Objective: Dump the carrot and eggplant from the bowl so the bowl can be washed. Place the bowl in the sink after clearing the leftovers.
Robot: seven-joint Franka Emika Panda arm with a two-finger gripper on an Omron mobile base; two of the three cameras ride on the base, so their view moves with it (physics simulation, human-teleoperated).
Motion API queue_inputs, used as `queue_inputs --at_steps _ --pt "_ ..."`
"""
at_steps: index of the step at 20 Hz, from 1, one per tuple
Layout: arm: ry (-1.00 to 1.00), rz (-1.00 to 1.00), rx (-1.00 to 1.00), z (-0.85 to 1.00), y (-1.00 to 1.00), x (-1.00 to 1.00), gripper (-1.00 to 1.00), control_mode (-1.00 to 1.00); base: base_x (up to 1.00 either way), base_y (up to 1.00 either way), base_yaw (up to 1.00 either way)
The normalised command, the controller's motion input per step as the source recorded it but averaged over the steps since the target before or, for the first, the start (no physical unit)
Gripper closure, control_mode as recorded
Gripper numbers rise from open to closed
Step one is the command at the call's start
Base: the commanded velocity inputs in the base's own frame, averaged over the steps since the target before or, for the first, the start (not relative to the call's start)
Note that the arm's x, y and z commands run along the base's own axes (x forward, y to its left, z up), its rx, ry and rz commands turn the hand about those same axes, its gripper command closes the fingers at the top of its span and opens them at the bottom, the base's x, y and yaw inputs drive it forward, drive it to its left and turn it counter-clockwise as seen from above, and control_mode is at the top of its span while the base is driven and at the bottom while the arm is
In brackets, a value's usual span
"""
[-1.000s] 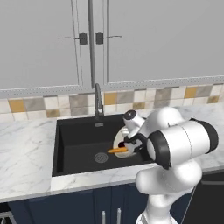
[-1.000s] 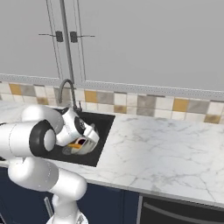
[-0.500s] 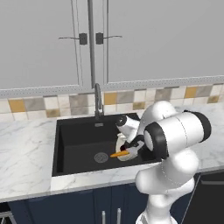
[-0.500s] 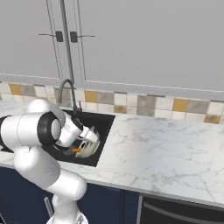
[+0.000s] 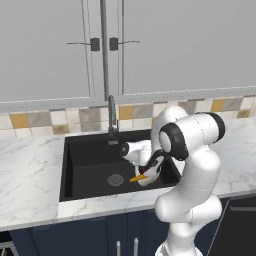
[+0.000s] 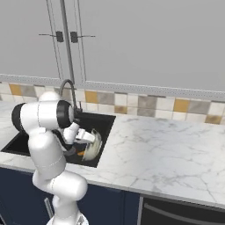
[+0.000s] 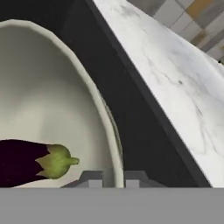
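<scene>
While the bowl hangs tipped steeply on its side over the right part of the sink, its rim runs between the 2 fingertips of the gripper, which is pinched on that rim. In the hand view the bowl shows its smooth pale inside, and the eggplant lies low in it against the wall, its green cap pointing toward the gripper. The eggplant's far end runs off the edge of that view. The carrot pokes out at the bowl's lower edge in the left base view, its orange tip over the black sink floor; whether it touches the bowl or the floor I cannot tell. From the right base view a speck of orange shows just left of the bowl, inside the sink near its front right corner.

The drain sits left of the bowl on the sink floor, apart from it. The faucet rises behind the sink at its back edge. The marble counter borders the sink on every side, and the tiled backsplash and cabinets stand beyond the faucet.
</scene>
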Motion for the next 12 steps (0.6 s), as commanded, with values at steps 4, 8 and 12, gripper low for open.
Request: queue_inputs --at_steps 4,8,12 --pt "0.07 0.00 -0.24 -0.20 0.10 0.05 1.00 -1.00 0.00 0.00 0.00" --pt "0.01 0.00 -0.19 -0.02 0.16 0.05 1.00 -1.00 0.00 0.00 0.00" --pt "-0.10 0.00 -0.12 0.20 0.13 -0.08 1.00 -1.00 0.00 0.00 0.00"
